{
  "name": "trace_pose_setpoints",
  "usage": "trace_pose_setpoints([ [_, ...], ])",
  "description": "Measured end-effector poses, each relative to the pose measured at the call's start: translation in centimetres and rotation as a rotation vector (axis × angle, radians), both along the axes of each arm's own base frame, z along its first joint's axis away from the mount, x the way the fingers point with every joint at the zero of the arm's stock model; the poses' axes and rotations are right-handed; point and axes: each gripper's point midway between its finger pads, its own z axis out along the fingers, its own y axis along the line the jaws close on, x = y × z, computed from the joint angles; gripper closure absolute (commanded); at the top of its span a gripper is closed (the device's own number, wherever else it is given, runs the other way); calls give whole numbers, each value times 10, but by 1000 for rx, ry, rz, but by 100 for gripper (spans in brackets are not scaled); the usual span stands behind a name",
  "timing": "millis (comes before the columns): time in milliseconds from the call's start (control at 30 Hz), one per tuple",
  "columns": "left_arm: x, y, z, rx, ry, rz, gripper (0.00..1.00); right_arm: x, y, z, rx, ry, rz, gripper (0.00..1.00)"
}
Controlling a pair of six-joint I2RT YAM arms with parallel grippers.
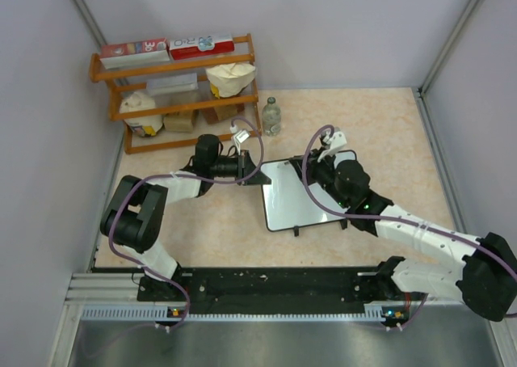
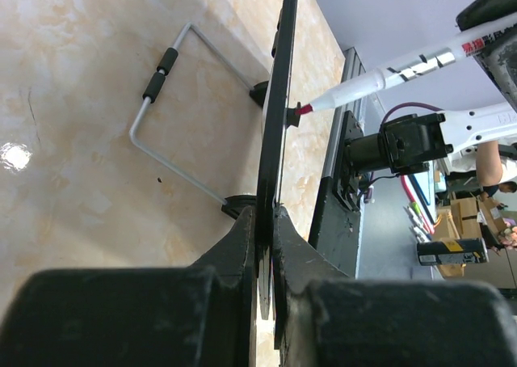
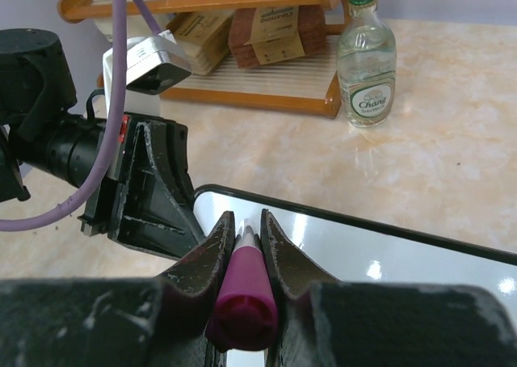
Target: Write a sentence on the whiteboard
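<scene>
Beige marbled desk (image 1: 388,124) carries a slim, glossy whiteboard (image 1: 303,193) at its middle: light, stiff and slippery, I judge, so the thin black frame is the place to hold. Left fingers (image 2: 246,236) are pinched tight on that frame edge; right fingers (image 3: 214,246) clamp a smooth, pink-ended marker (image 3: 241,298), tip just beside the board face.

Lit brightly and evenly from above in the top view, with only soft, faint shadows under the arms on the table (image 1: 388,132). Noted one hard glare spot on the tabletop at the left of the left wrist view. Two small hotspots on the glossy whiteboard (image 3: 404,254) in the right wrist view. Blurred close to the lens: left gripper (image 2: 265,215), right gripper (image 3: 245,221), marker (image 3: 242,302) cap. Sharp farther off.
</scene>
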Motion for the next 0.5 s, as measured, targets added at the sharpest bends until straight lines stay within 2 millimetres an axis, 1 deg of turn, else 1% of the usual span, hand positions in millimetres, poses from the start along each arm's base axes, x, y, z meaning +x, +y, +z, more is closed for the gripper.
trace_pose_setpoints([
  [367,0,0,0,3,0,-2,100,5,-1,3,20,-11,-28,100],
  [500,0,0,0,4,1,-2,100,5,-2,-4,17,1,-33,100],
])
